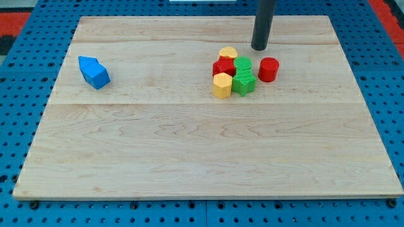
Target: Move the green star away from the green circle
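In the camera view, my tip (259, 48) stands on the wooden board (189, 157) toward the view's top, just above and slightly to the right of a tight cluster of blocks; it is a plain rod with nothing to spread or pinch, and it touches no block at this moment. The green star (243, 83) sits at the cluster's lower edge, directly below the green circle (243, 64) and touching it or very nearly so. Crowded against them on the view's left are a red star-like block (223, 67), a yellow block (228, 53) above it whose shape I cannot make out well, and a yellow hexagon (222, 85) pressed beside the green star. A red cylinder (268, 69) stands just to the right, a little apart. A blue block (94, 72) lies well away at the view's left. The risk, as I judge it, lies in the approach: the green circle is between my tip and the star, so a straight push downward would drive both greens together and leave them no farther apart. Coming round from the right could knock the red cylinder into the pair, and a push leftward would jam the star against the yellow hexagon.
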Available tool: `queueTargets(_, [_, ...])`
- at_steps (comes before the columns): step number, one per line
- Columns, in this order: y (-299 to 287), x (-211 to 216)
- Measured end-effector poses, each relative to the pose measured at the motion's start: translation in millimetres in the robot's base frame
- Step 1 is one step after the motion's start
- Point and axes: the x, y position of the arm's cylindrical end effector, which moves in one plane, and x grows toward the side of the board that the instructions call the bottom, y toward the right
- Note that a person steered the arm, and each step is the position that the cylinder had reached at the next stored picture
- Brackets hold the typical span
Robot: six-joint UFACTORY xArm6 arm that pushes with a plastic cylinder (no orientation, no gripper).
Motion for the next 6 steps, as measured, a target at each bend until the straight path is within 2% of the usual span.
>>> queueTargets(1, [-20.5,22.3])
queueTargets(4, [-11.3,174.2])
queueTargets(5, [-55.1,185.0])
queueTargets(6, [-155.2,184.7])
